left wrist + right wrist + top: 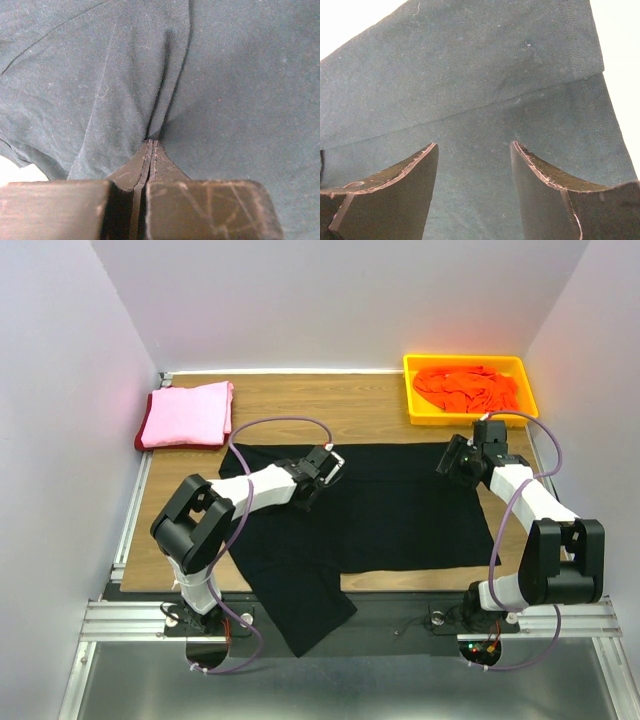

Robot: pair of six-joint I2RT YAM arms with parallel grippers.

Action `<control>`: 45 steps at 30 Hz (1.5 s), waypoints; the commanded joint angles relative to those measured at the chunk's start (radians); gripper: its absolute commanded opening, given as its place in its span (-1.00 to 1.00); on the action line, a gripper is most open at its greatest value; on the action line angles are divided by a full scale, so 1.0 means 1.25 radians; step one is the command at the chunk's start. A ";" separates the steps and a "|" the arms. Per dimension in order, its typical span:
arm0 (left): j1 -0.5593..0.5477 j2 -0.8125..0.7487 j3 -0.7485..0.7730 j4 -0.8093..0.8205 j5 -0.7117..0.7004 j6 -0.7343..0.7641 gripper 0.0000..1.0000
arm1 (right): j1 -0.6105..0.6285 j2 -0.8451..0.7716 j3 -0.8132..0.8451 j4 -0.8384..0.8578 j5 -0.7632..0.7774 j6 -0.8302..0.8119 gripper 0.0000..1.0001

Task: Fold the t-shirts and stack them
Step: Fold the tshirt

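Left gripper (151,144) pinches a ridge of the black t-shirt (400,510) tight, right gripper (472,146) hangs spread over its other side, while the left alone moves the cloth

black t-shirt (400,510): soft matt knit cloth; up close I see fine lint and a stitched hem.
pink t-shirt (188,413): matt cloth, smooth on its flat face.
orange t-shirt (465,388): matt cloth, crumpled.
tray (465,359): yellow plastic, smooth, slightly glossy to my eye.
table (370,410): wood grain, satin finish.
rails (350,615): bare grey metal, ribbed, dull sheen.
left gripper (151,144): matt black, hard, scratched; I read it as plastic.
right gripper (473,145): same matt black, edges chipped.
cables (290,422): smooth purple sheath.
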 commanded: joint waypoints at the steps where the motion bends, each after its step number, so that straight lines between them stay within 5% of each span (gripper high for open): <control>1: -0.003 -0.046 0.063 -0.043 0.014 -0.009 -1.00 | -0.004 -0.028 -0.003 0.020 0.015 0.006 0.32; 30: -0.010 0.034 0.212 -0.234 0.286 -0.068 -1.00 | -0.004 -0.014 0.004 0.020 -0.003 -0.005 0.32; 32: -0.010 0.038 0.213 -0.236 0.298 -0.068 -0.92 | -0.004 -0.015 0.003 0.020 -0.003 -0.008 0.32; 34: -0.010 0.042 0.212 -0.234 0.318 -0.068 -0.66 | -0.004 -0.015 -0.002 0.020 -0.003 -0.009 0.32; 35: -0.011 0.041 0.210 -0.230 0.323 -0.091 -0.37 | -0.004 -0.015 -0.001 0.020 -0.005 -0.010 0.32; 38: -0.013 0.037 0.202 -0.224 0.347 -0.094 -0.22 | -0.004 -0.011 0.003 0.020 -0.010 -0.015 0.32; 42: -0.006 -0.008 0.185 -0.200 0.315 -0.129 0.35 | -0.004 -0.003 0.019 0.020 -0.009 -0.021 0.32; 45: 0.052 -0.059 0.138 -0.163 0.257 -0.205 0.46 | -0.004 0.006 0.042 0.020 -0.009 -0.018 0.32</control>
